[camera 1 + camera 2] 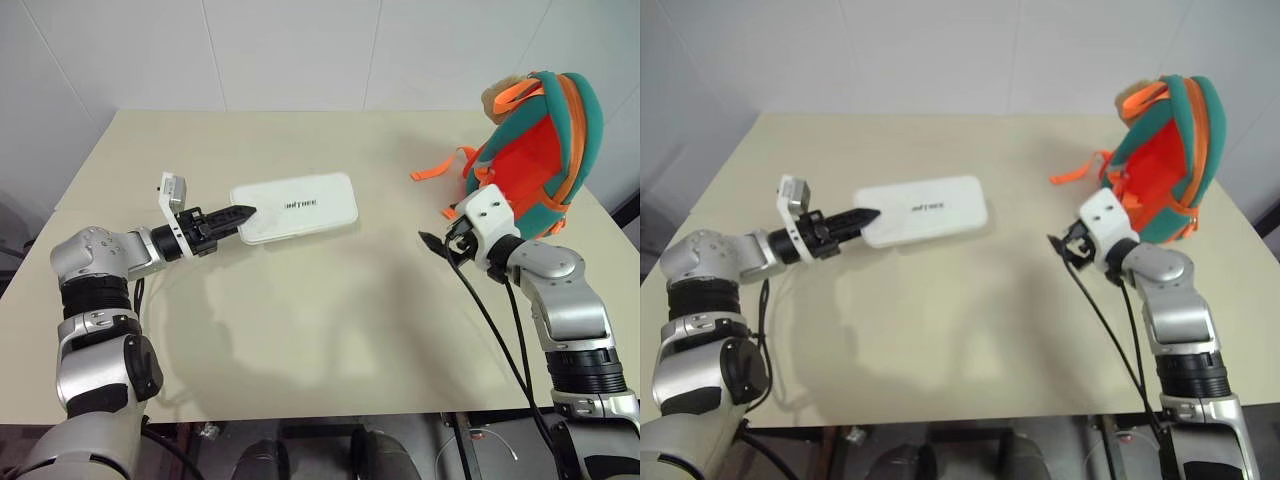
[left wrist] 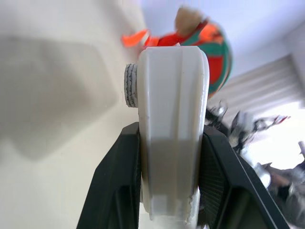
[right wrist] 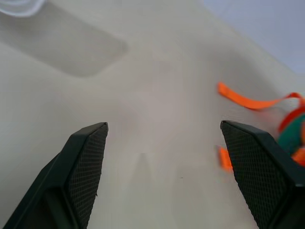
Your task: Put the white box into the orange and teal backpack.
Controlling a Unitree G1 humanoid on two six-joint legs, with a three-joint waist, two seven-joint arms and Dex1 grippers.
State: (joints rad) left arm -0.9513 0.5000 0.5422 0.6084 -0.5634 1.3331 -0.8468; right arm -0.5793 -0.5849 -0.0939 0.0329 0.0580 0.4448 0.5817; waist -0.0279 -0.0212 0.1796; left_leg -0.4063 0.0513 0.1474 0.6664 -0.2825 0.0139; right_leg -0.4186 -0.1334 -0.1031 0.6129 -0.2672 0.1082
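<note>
The left hand (image 1: 236, 214) has its two black fingers pinched on one short end of the white box (image 1: 297, 206), which juts out toward the orange and teal backpack (image 1: 535, 150) at the counter's (image 1: 330, 330) far right. The right hand (image 1: 445, 243) hangs spread wide and empty near the pack's base. Gripped so far out on its end, the long case could pivot or slip loose; the backpack may also topple if nudged before being steadied.

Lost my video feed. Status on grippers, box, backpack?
Left gripper shut on white box, box lifted off the table. Right gripper open, empty, beside the orange and teal backpack. Nothing on the table between box and backpack.
</note>
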